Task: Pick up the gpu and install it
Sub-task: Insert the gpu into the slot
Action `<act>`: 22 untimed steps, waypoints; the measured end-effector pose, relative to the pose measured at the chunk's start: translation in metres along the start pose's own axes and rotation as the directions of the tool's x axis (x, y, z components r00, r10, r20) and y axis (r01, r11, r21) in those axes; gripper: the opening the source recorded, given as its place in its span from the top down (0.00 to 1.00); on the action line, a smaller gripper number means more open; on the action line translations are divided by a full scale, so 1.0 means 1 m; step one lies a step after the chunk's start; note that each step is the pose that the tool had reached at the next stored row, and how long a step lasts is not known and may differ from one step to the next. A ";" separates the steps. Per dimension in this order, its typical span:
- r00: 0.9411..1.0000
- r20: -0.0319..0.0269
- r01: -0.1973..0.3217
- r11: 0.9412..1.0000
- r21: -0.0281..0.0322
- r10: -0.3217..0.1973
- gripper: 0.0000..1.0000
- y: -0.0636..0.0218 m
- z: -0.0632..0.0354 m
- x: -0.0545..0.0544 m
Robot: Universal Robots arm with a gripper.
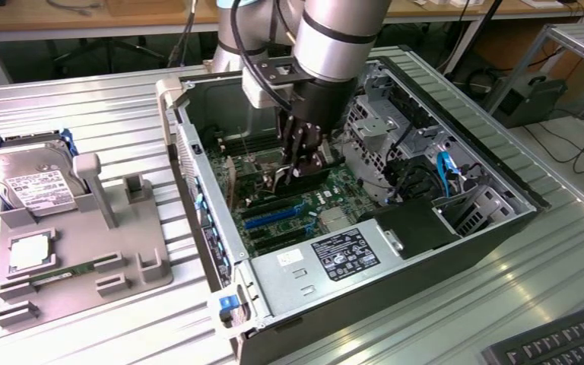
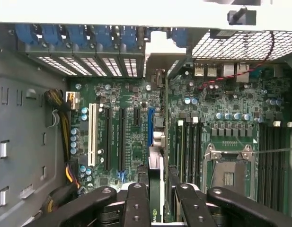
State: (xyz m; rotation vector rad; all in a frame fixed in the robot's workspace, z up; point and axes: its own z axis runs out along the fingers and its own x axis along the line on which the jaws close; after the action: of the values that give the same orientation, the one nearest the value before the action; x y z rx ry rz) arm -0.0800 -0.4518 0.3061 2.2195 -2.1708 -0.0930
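The gpu [image 2: 155, 165] is a thin card seen edge-on, with a green board edge and a logo, standing upright between my gripper's black fingers [image 2: 136, 201]. My gripper [image 2: 157, 191] is shut on it. In the exterior view the gripper [image 1: 298, 173] reaches down into the open computer case [image 1: 495, 182], low over the motherboard [image 1: 318, 201]. The card [image 1: 306, 156] hangs between the fingers there. In the wrist view the card lines up beside the blue expansion slot [image 2: 150, 125], its far end toward the rear bracket openings [image 2: 112, 66]. Whether it touches the slot is unclear.
The power supply [image 1: 338, 255] fills the case's near end and drive cages [image 1: 383, 129] line its far side. On the exterior view's left, a grey fixture [image 1: 119, 228] holds a silver hard drive [image 1: 33, 182], a processor [image 1: 28, 255] and a green memory stick [image 1: 64, 274]. A keyboard [image 1: 566, 346] lies at the front right.
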 end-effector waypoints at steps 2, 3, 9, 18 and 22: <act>1.000 0.000 0.000 1.000 0.002 0.000 0.74 0.0033 0.0032 0.000; 1.000 0.000 0.000 1.000 0.003 0.000 0.74 0.0046 0.0048 0.000; 1.000 0.000 0.000 1.000 0.006 0.000 0.74 0.0057 0.0113 0.004; 1.000 0.001 -0.025 1.000 0.009 0.025 0.74 0.0113 0.0232 0.008; 1.000 0.005 -0.026 1.000 0.009 0.026 0.74 0.0113 0.0283 0.008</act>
State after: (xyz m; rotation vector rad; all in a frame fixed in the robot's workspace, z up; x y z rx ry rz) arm -0.0930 -0.4597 0.2784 2.1968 -2.2060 -0.0881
